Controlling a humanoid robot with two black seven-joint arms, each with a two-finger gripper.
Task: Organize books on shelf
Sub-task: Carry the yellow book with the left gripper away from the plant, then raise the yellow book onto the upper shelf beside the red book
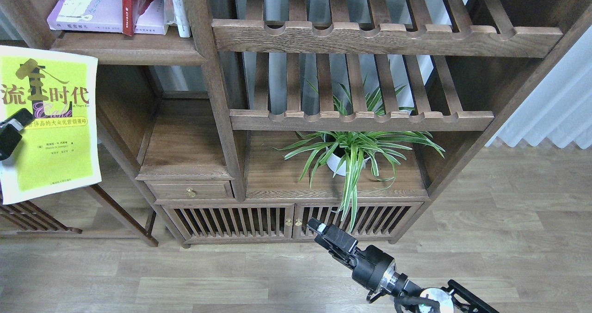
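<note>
The yellow-green book with big dark characters hangs in the air at the far left, cover facing me, below the shelf. My left gripper grips its left edge. A pale lavender-white book lies flat on the shelf. A red book stands on it, leaning against thin white upright books. My right gripper is low in front of the cabinet doors, holding nothing. Its fingers cannot be told apart.
Two slatted racks with scalloped rails fill the bookcase's right side. A potted spider plant stands under them. A small drawer and slatted doors lie below. Wooden floor lies in front.
</note>
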